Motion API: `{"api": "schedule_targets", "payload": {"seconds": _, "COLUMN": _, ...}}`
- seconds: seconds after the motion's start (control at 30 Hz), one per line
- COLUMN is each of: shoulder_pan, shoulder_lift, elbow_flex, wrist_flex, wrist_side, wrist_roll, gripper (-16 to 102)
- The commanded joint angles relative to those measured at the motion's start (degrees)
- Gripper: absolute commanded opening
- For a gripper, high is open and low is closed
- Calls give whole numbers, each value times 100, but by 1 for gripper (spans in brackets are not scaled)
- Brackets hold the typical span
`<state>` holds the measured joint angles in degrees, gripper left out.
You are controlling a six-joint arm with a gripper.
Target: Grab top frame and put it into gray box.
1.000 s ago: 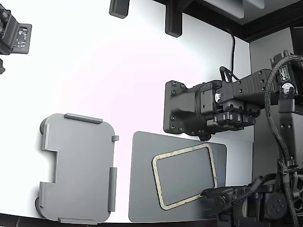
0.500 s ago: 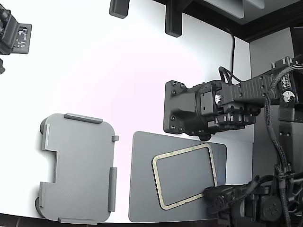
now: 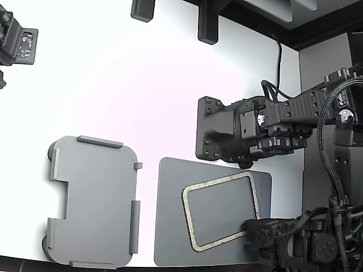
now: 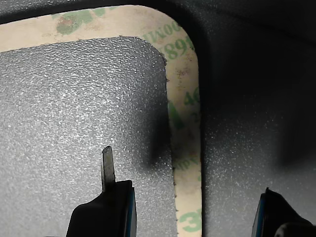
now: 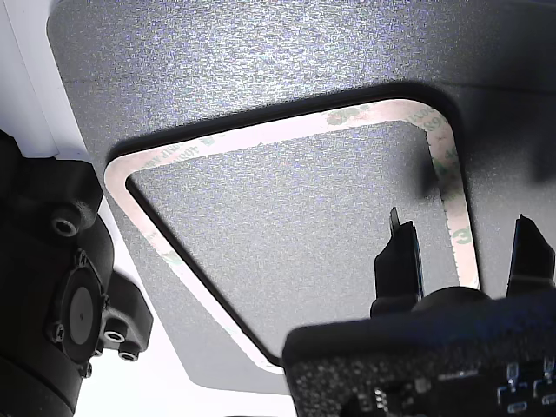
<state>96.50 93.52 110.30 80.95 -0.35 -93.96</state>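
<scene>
White tabletop [image 3: 142, 102] fills most of the exterior view, really bright and a bit washed out. Over on that view's left sits the gray box [image 3: 93, 201], a light gray shallow tray with raised tabs along its edges and a notch cut into one side, nothing in it. Just beside it, towards the exterior view's right, lies a darker gray mat [image 3: 170, 226], and the top frame [image 3: 222, 211] is lying flat on that mat, a thin beige ring with rounded corners and a hollow middle, slightly rotated. The gripper [image 4: 195, 207] is down low at the frame's edge nearest the robot, and its fingers are spread apart, one [image 4: 106, 197] over the mat inside the ring and the other outside it, so the frame strip runs between them. Can't tell for sure if the tips touch the mat. The wrist view shows greenish printing on the strip. A second arm [image 3: 255, 130] hangs above the mat's far edge in the exterior view, well apart from the frame.
</scene>
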Motion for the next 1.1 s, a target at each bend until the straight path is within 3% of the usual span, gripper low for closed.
{"api": "schedule_targets", "payload": {"seconds": 0.0, "shoulder_pan": -26, "shoulder_lift": 167, "elbow_flex": -35, "wrist_flex": -105, "wrist_side": 53, "wrist_roll": 35, "gripper": 100}}
{"api": "schedule_targets", "payload": {"seconds": 0.23, "shoulder_pan": 70, "shoulder_lift": 211, "elbow_flex": 281, "wrist_flex": -536, "wrist_side": 105, "wrist_roll": 105, "gripper": 93}}
{"api": "schedule_targets", "payload": {"seconds": 0.67, "shoulder_pan": 79, "shoulder_lift": 176, "elbow_flex": 193, "wrist_flex": -404, "wrist_side": 141, "wrist_roll": 88, "gripper": 78}}
{"api": "schedule_targets", "payload": {"seconds": 1.07, "shoulder_pan": 88, "shoulder_lift": 88, "elbow_flex": 97, "wrist_flex": -396, "wrist_side": 105, "wrist_roll": 53, "gripper": 71}}
